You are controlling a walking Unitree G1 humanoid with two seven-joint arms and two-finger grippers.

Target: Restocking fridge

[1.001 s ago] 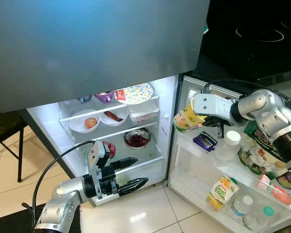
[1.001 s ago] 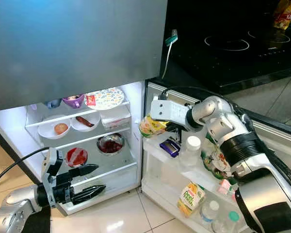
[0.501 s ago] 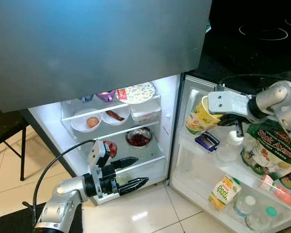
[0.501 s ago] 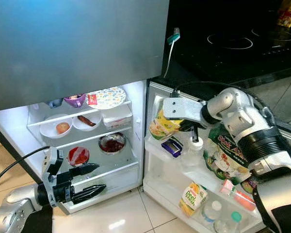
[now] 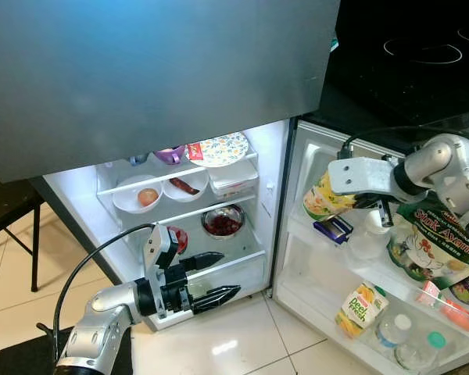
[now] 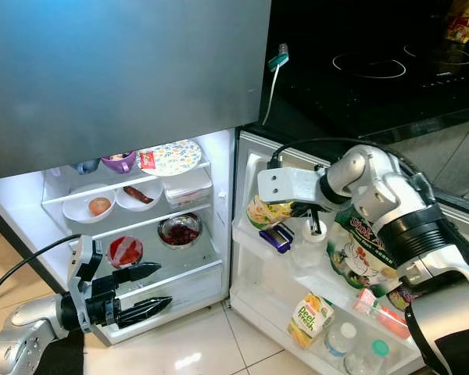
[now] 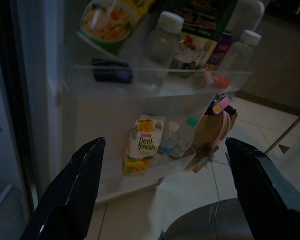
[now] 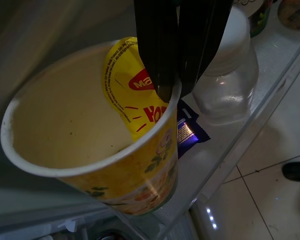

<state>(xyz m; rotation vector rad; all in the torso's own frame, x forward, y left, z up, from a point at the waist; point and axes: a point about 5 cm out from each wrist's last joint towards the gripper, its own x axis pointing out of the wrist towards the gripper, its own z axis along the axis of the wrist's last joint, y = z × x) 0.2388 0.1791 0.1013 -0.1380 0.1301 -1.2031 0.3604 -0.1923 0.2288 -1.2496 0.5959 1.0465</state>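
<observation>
A yellow noodle cup (image 5: 324,203) hangs at the left end of the open fridge door's upper shelf (image 5: 352,262), its base behind the shelf's clear rail. My right gripper (image 8: 171,92) is shut on the cup's (image 8: 115,145) rim, one finger inside and one outside. A clear jar with a white lid (image 5: 371,230) and a purple packet (image 5: 331,228) sit right beside the cup. My left gripper (image 5: 230,273) is open and empty, low in front of the fridge's bottom drawer (image 5: 234,275).
A green pouch (image 5: 426,242) stands further along the door shelf. A juice carton (image 5: 357,308) and bottles (image 5: 391,332) sit in the lower door shelf. Inside are bowls (image 5: 146,197), a steel bowl (image 5: 223,223) and a patterned plate (image 5: 219,148). A black chair (image 5: 8,211) stands left.
My right gripper carried the noodle cup slightly right at the door shelf. The left arm stayed put.
</observation>
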